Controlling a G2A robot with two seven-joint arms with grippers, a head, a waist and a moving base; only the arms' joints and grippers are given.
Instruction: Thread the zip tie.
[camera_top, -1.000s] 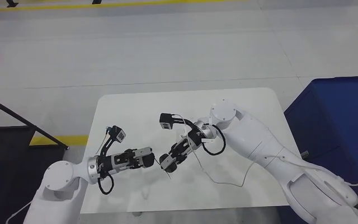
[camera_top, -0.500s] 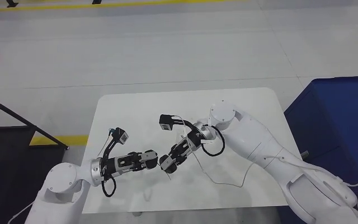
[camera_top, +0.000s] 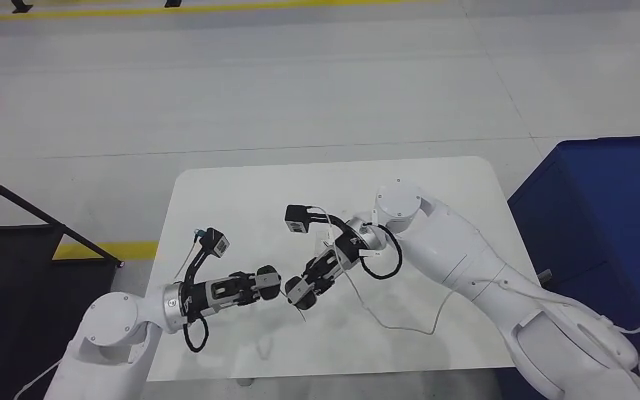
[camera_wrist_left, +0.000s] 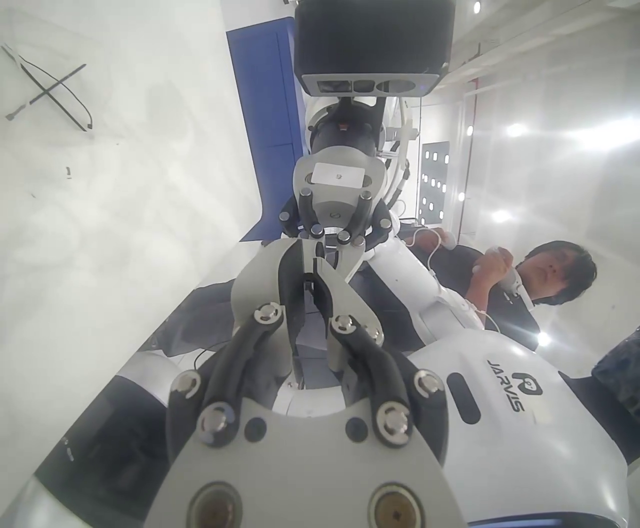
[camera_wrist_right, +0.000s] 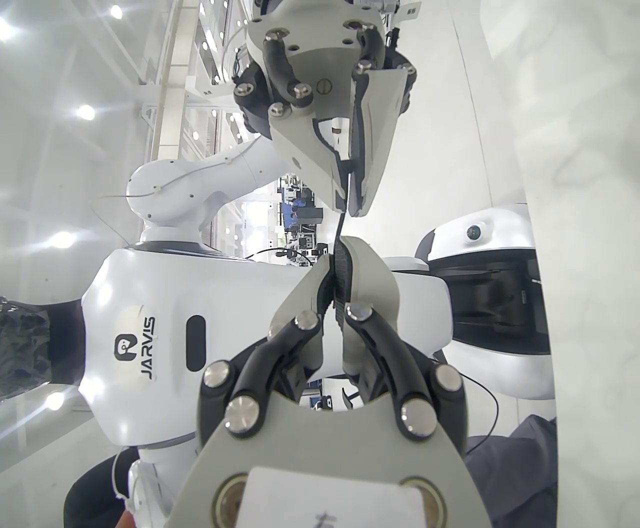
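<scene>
Your right gripper (camera_wrist_right: 336, 271) is clamped on the zip tie (camera_wrist_right: 341, 225). Your left gripper (camera_wrist_right: 348, 201) pinches the same strip, tip to tip with it, over the table (camera_top: 240, 200). Spare ties (camera_wrist_left: 47, 90) lie crossed on the table, well apart.

Over bench (camera_top: 250, 200) front, left gripper (camera_top: 270, 279) and right gripper (camera_top: 298, 290) sit tip to tip; tie (camera_wrist_right: 341, 222) bridges the narrow gap. Room over far bench half; loose ties (camera_wrist_left: 47, 90) well apart.

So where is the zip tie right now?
In the right wrist view the zip tie spans the short gap between the left gripper and the right gripper, both shut on it, above the table.
</scene>
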